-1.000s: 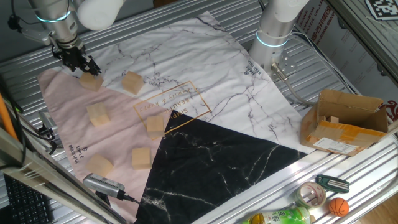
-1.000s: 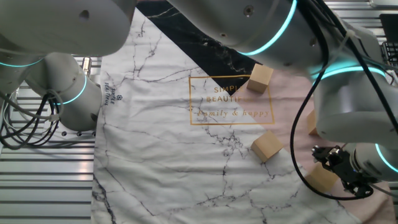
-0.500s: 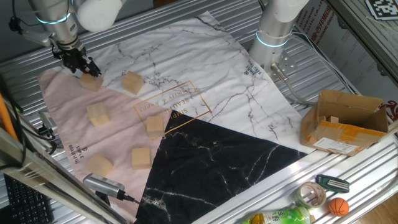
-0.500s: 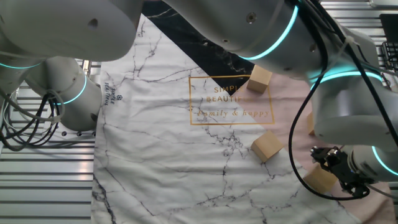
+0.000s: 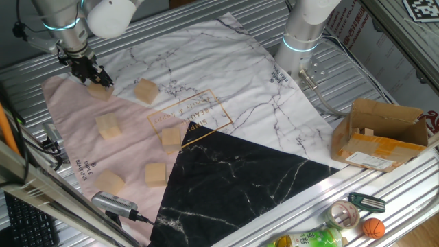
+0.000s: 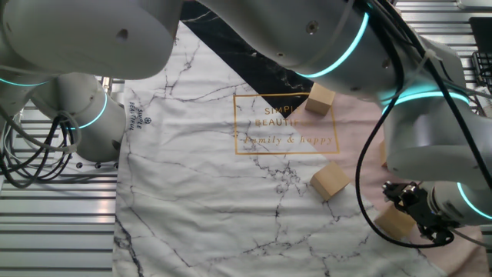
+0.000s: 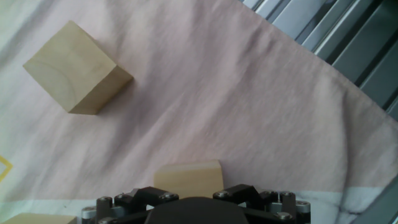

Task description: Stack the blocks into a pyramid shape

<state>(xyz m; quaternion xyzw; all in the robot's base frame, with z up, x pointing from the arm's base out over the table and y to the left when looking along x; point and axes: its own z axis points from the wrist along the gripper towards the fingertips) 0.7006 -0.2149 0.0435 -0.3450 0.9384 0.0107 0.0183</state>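
Wooden block [image 5: 101, 90] below the down-pointing gripper [image 5: 94, 75] over pink cloth [image 5: 75, 130]

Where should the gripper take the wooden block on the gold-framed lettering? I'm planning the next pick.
Grip that wooden block across two opposite side faces, coming straight down from above. It sits flat on the cloth, top face up, with open space on every side, so nothing blocks the fingers.

Open pink cloth [image 5: 72, 130] is lying around the gripper [image 5: 96, 77], wide open above the corner block [image 5: 101, 89]. The nearest neighbouring block [image 5: 145, 91] is sitting well apart, leaving a passable lane between. The robot base [image 5: 302, 41] is standing across the worktop [image 5: 206, 27].
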